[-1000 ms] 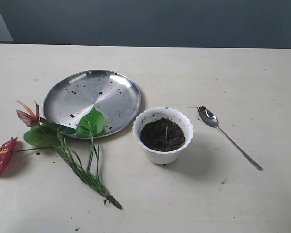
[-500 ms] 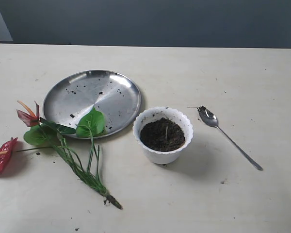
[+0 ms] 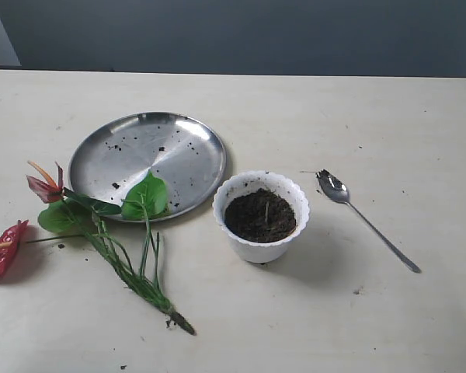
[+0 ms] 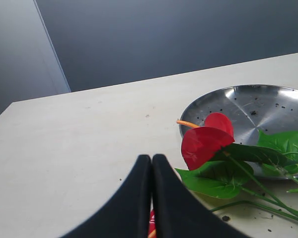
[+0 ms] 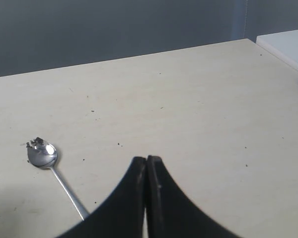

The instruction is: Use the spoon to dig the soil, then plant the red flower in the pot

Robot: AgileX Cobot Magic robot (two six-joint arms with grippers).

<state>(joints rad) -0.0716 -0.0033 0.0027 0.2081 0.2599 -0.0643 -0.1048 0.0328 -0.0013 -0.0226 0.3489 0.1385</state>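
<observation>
Four things are lying across the crumb-speckled cream table [image 3: 357, 116]: the red flower [image 3: 101, 233] on its side at the left, one leaf overlapping the steel plate [image 3: 140, 151], then the white pot [image 3: 260, 250] holding the soil [image 3: 260, 216], then the spoon [image 3: 369, 224] lying apart. A dark grey-blue wall [image 3: 241, 35] is running behind. The left gripper [image 4: 151, 157] and right gripper [image 5: 146, 159] are hanging empty, jaws pressed together.

Soft even light; faint shadow right of pot [image 3: 260, 242]; glare on plate [image 3: 140, 155]; all views sharp.
</observation>
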